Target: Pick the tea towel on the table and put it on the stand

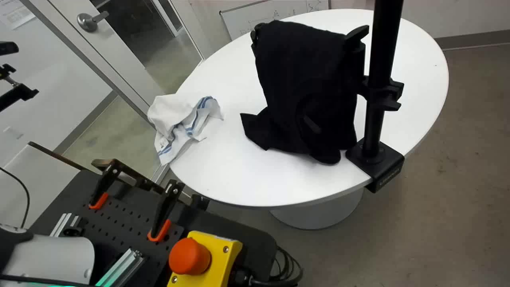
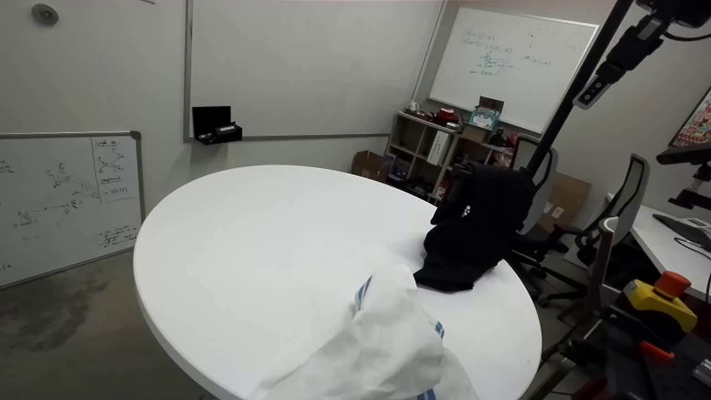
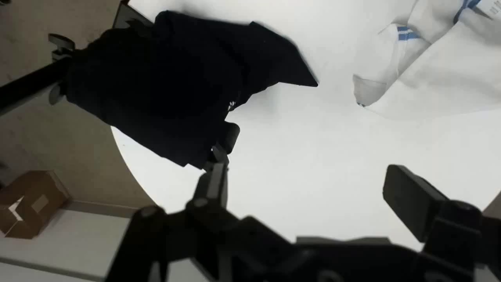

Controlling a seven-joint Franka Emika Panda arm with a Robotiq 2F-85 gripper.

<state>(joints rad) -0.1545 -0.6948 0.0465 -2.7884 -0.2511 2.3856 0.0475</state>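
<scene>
The tea towel [image 1: 175, 115] is white with blue stripes and lies crumpled at the table's edge. It also shows in the other exterior view's near edge [image 2: 383, 339] and at the top right of the wrist view [image 3: 442, 70]. The black stand [image 1: 376, 95] is a pole clamped to the table, with a black cloth [image 1: 306, 83] hanging beside it; the cloth also shows in the wrist view [image 3: 168, 86]. My gripper [image 3: 307, 172] is open and empty above the table, apart from the towel. One fingertip overlaps the cloth's lower edge in the wrist view. The gripper also shows in an exterior view [image 2: 594, 91].
The round white table [image 1: 223, 171] holds the towel and cloth. A dark cart [image 1: 127, 223] beside it carries clamps and a yellow box with a red button [image 1: 211, 255]. A door [image 1: 99, 48] stands behind the table, and shelves [image 2: 422, 144] stand by the wall.
</scene>
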